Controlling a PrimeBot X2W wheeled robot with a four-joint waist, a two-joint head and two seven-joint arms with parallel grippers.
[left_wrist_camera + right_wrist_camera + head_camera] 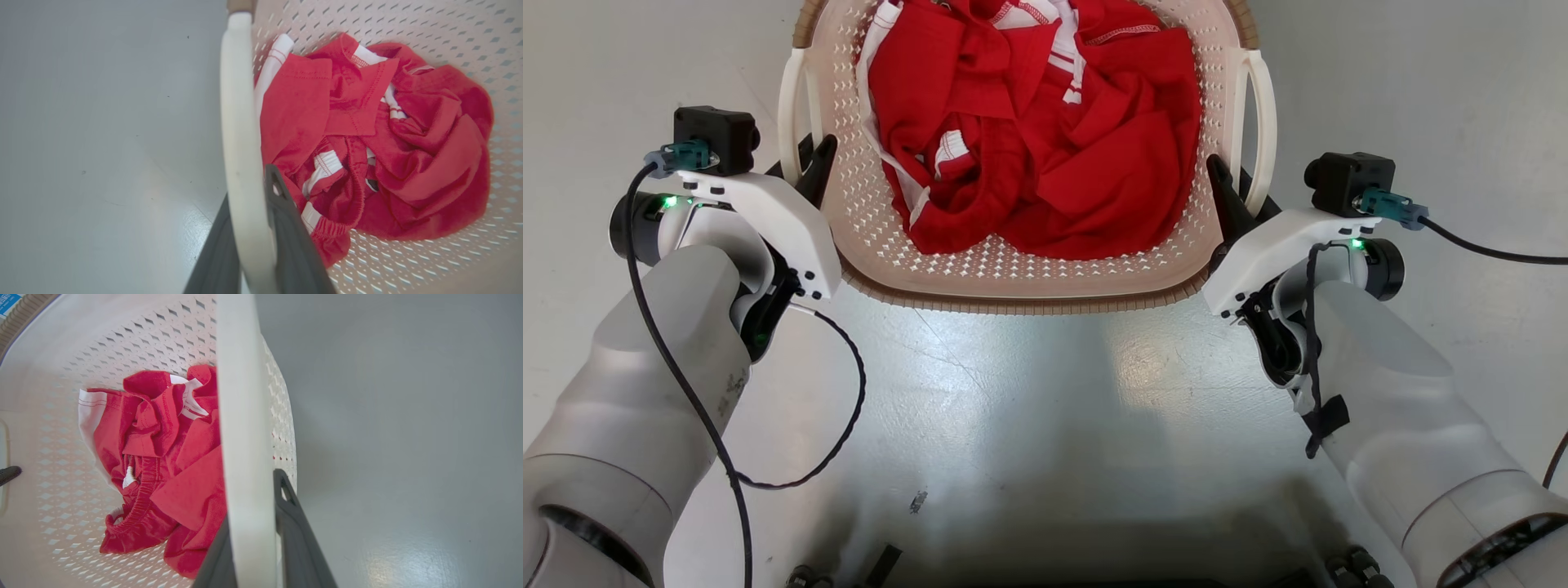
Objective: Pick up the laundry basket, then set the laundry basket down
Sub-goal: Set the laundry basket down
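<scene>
The laundry basket [1013, 300] is cream-white and perforated with a brown woven-look rim, and it sits straight ahead between my two arms. Red clothes with white trim [1045, 139] lie piled inside it. My left gripper [809, 162] is shut on the basket's white left handle [791, 106]. In the left wrist view that handle [241, 122] runs between the two dark fingers [286, 228]. My right gripper [1230, 184] is shut on the white right handle [1262, 106]; the handle [241, 416] also passes between its fingers [294, 531]. Whether the basket's base touches the floor I cannot tell.
Glossy grey floor [1045, 392] spreads around and below the basket. A black cable [841, 433] loops from my left wrist, and another [1486, 249] trails off to the right. Dark parts of my own base [882, 563] show along the bottom edge.
</scene>
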